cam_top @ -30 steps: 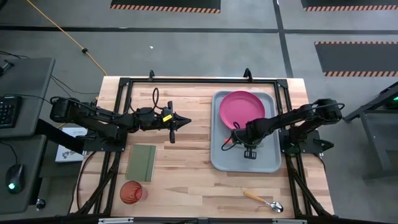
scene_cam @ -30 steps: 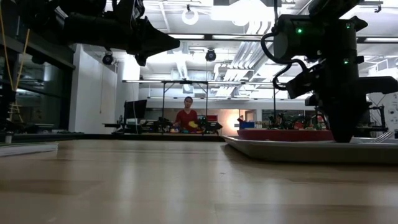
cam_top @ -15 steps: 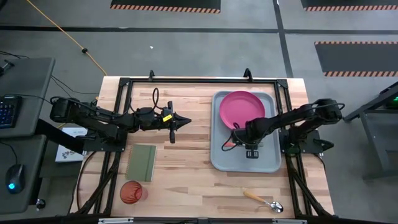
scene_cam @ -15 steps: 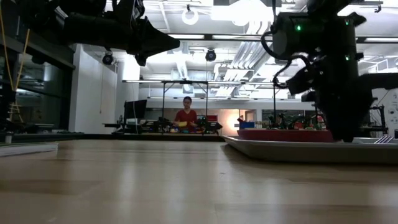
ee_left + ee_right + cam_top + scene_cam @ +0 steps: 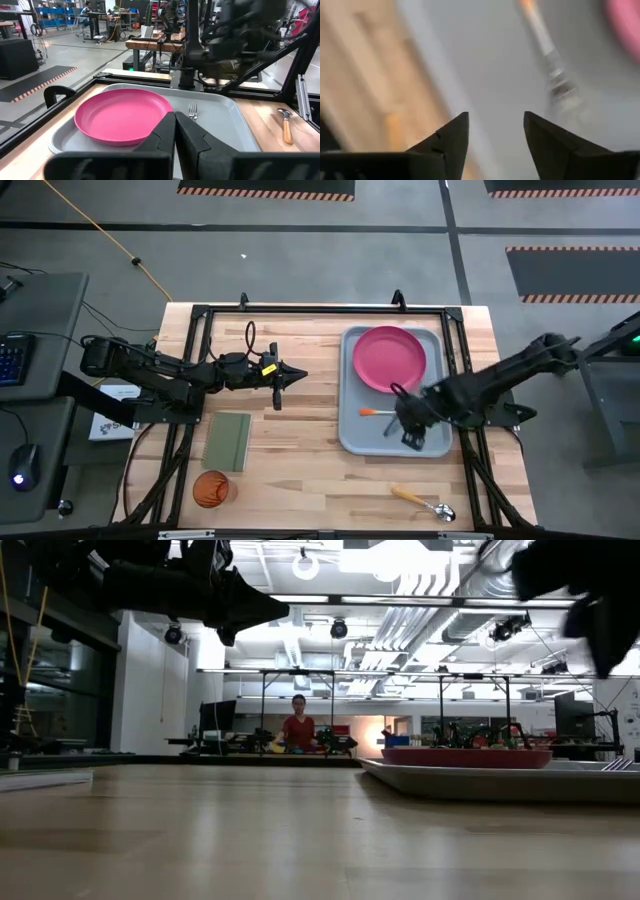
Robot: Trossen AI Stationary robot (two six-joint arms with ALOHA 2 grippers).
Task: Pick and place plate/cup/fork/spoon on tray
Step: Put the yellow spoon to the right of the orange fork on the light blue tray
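The pink plate (image 5: 388,358) lies on the far half of the blue-grey tray (image 5: 352,438). The fork (image 5: 378,412) lies flat on the tray floor just on the near side of the plate, its orange handle toward the table's left. My right gripper (image 5: 405,428) hangs open above the tray's near half, with the fork (image 5: 545,47) ahead of its fingers and nothing between them. My left gripper (image 5: 290,377) is shut and empty above the table's middle. The orange cup (image 5: 210,488) stands near the front left. The spoon (image 5: 425,502) lies on the wood at the front right.
A green notebook (image 5: 227,440) lies on the wood to the left of the tray, behind the cup. Black frame rails (image 5: 320,310) run round the table's edges. Bare wood lies between the notebook and the tray. A person (image 5: 298,728) sits far back in the room.
My right gripper has opened and let go of the fork, which now lies flat on the tray. The gripper has then risen and drawn back toward the table's near right, away from the plate.
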